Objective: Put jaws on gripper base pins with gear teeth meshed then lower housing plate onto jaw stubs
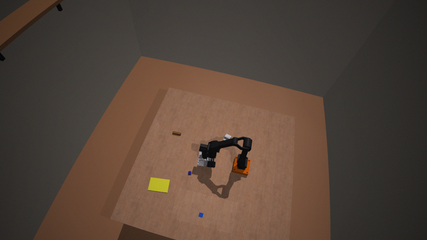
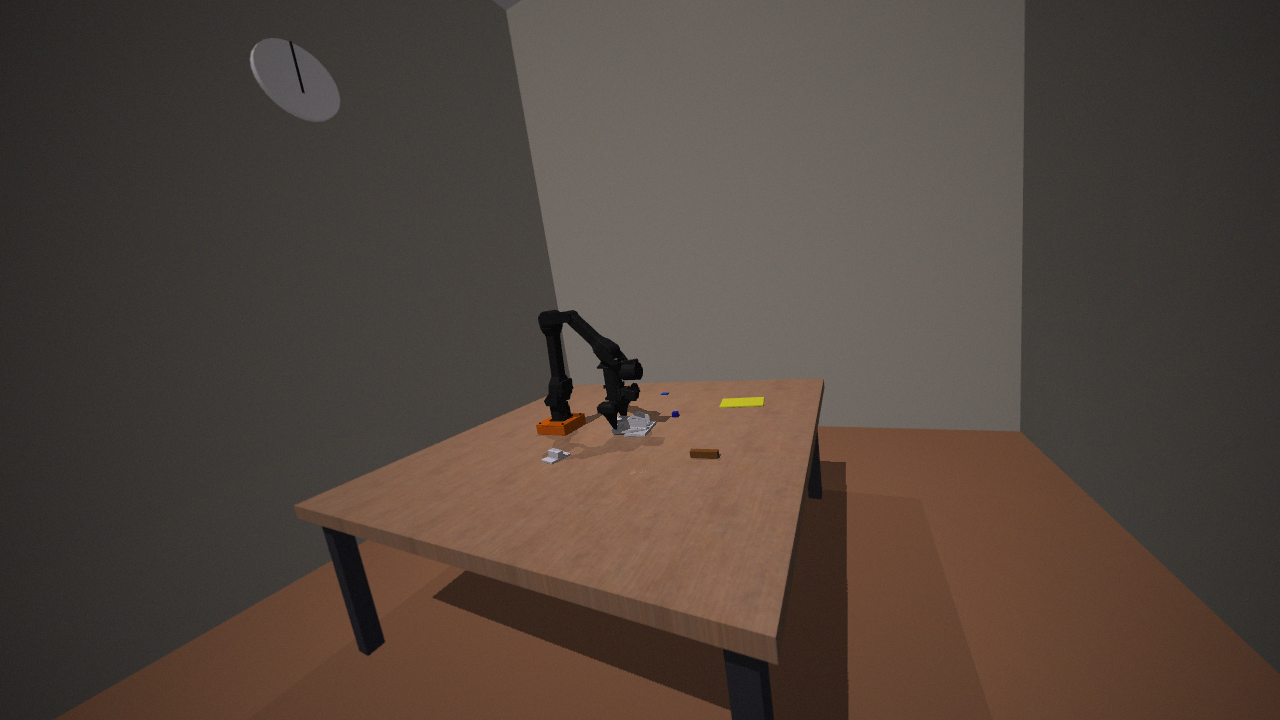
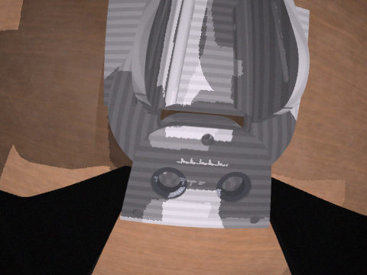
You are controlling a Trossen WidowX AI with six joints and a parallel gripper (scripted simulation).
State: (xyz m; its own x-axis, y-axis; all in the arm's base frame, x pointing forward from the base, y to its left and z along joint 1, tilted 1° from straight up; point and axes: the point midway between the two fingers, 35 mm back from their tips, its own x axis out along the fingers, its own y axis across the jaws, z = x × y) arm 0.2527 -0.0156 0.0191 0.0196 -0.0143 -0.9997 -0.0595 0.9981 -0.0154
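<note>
Grey walls, wooden table — housing plate gripped above the gripper base

Behind the table (image 1: 262, 191) (image 2: 572, 519), plain grey walls (image 1: 239, 35) (image 2: 760, 179), with a round pale clock (image 2: 313, 89) high on one side in the exterior view. Bent out from an orange base (image 1: 236, 171) (image 2: 561, 428) and pointing down: the black arm (image 1: 227, 143) (image 2: 556, 358). At its end, the gripper (image 1: 208, 159) (image 2: 619, 420) (image 3: 197, 179), with fingers set wide and clamped on opposite edges of the housing plate (image 3: 202, 153).

Seen from the wrist, two round holes in the plate, pale grey showing through both. Just beyond its rounded edge, two curved, upright jaws, side by side on the white gripper base (image 1: 202, 163) (image 2: 637, 433) (image 3: 115, 34). Overlapping the near end of that assembly in this view; impossible to tell whether touching the stubs or fully seated. Gear teeth and pins hidden too.

Elsewhere on the tabletop: a small white part (image 1: 227, 136) (image 2: 554, 455), partly behind the arm from above; a brown block (image 1: 176, 133) (image 2: 704, 454); a dark blue cube (image 1: 189, 172) (image 2: 674, 414) near the assembly; and, farther off, a yellow panel (image 1: 158, 185) (image 2: 742, 402) and a flat blue square (image 1: 200, 214) (image 2: 664, 394).
</note>
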